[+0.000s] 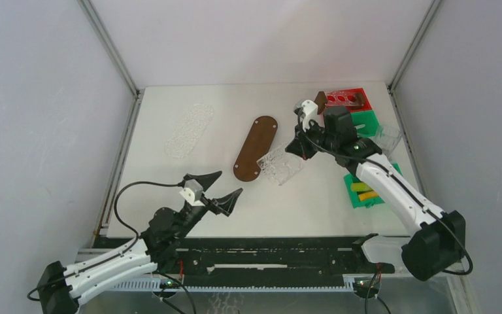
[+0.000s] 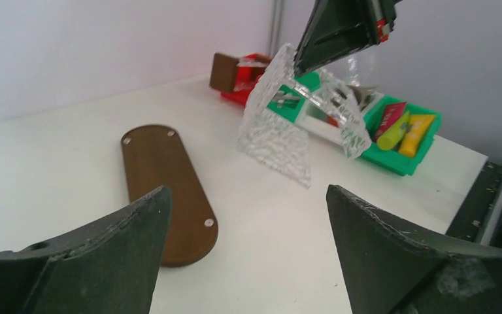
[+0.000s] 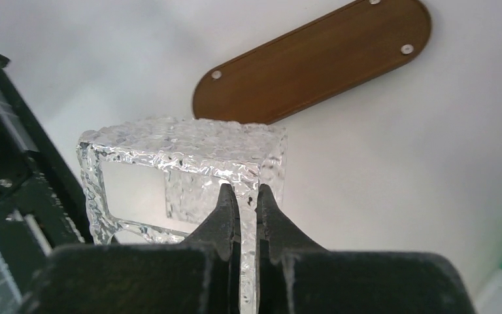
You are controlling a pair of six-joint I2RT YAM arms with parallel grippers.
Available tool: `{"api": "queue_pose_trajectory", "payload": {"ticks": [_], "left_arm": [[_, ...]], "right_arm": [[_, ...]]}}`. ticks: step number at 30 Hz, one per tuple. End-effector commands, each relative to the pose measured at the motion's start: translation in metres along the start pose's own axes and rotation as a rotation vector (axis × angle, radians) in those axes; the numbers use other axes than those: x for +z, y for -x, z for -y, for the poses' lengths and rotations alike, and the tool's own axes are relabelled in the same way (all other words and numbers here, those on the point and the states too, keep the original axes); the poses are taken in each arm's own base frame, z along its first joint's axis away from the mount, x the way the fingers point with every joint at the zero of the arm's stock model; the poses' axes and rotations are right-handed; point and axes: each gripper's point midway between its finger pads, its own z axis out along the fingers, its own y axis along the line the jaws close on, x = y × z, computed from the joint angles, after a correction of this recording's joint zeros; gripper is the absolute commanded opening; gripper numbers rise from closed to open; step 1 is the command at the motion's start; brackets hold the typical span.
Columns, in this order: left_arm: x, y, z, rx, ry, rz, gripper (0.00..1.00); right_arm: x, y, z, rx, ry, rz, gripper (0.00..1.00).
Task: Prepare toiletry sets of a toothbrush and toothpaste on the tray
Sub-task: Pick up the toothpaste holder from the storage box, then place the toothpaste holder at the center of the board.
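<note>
Right hand (image 3: 243, 196) is pinched tight on one thin wall of the clear holder (image 3: 183, 147), holding it tipped up on edge just beside the brown oval board (image 1: 255, 148). The left hand (image 1: 217, 190) hangs wide open with nothing in it, near the front of the worktop (image 1: 170, 104). My take is the job right now is getting that holder down flat, so I'd rotate it level, lower it slowly onto bare worktop without overlapping the board, and only let go once it sits on its own. It's a skinny grip, so a fast swing could twist it. The toothpaste tubes (image 2: 399, 127) are lying in the green bin (image 2: 392, 163) on the right, well apart from the holder. Hard bits: the holder is see-through, so its real shape is tough to read, I can't tell if its bottom corner touches the worktop, and I can't pick out any toothbrush for sure.
</note>
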Motion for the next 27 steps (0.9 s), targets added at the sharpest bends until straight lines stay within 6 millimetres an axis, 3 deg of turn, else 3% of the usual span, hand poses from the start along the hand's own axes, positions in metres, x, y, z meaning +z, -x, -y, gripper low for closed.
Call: {"api": "queue_pose_trajectory", "payload": {"ticks": [1,4,12,20,27], "left_arm": [[-0.001,-0.001,-0.021,-0.103,0.121,-0.090,0.93],[0.003,-0.001,-0.020,-0.145,0.110,-0.114,0.94],[0.010,0.000,-0.012,-0.164,0.065,-0.138,0.93],[0.008,-0.001,-0.018,-0.133,0.080,-0.140,0.94],[0.008,0.001,-0.020,-0.115,0.083,-0.137,0.94]], "right_arm": [[0.002,0.014,0.021,-0.114,-0.051,-0.078,0.00],[0.010,0.017,0.031,-0.177,-0.043,-0.150,0.00],[0.039,-0.003,0.065,-0.287,0.018,-0.401,0.00],[0.066,-0.016,0.089,-0.317,0.139,-0.438,0.00],[0.087,-0.010,0.111,-0.265,0.127,-0.428,0.00]]}}
